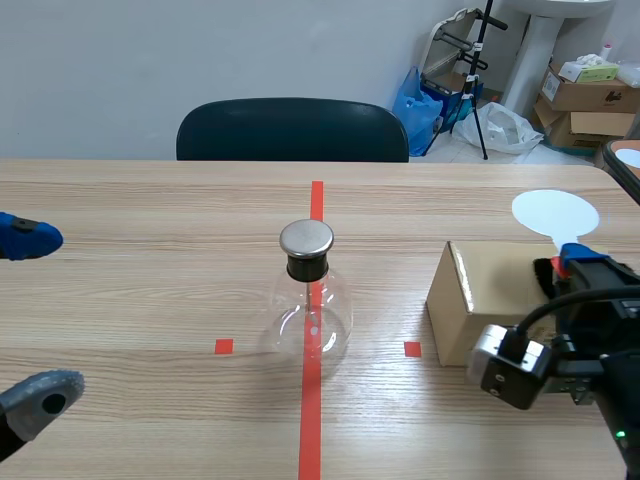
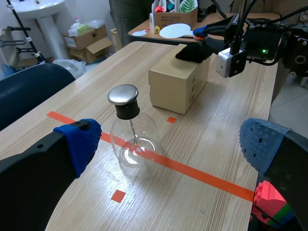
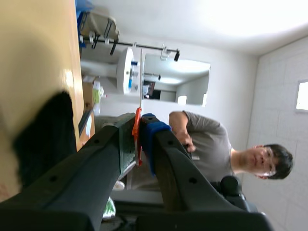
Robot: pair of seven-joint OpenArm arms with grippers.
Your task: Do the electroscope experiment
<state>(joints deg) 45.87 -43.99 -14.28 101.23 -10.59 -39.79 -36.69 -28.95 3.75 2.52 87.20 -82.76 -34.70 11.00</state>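
Observation:
The electroscope, a clear glass flask (image 1: 311,315) with a metal cap (image 1: 306,238), stands upright on the red tape line at the table's middle; it also shows in the left wrist view as the flask (image 2: 134,139). My left gripper (image 1: 35,315) hangs open near the left edge, some way from the flask, its pads (image 2: 79,142) wide apart. My right gripper (image 1: 575,260) is over a cardboard box (image 1: 480,290), shut on the thin orange handle (image 3: 137,132) of a white disc paddle (image 1: 555,213). A black cloth (image 2: 192,52) lies on the box under the gripper.
A dark chair (image 1: 292,130) stands at the table's far edge. A person (image 3: 216,144) is in the room beyond the right gripper. Coloured bricks (image 2: 269,202) lie beyond the table's near edge. A second table (image 2: 168,26) with clutter stands beyond the box.

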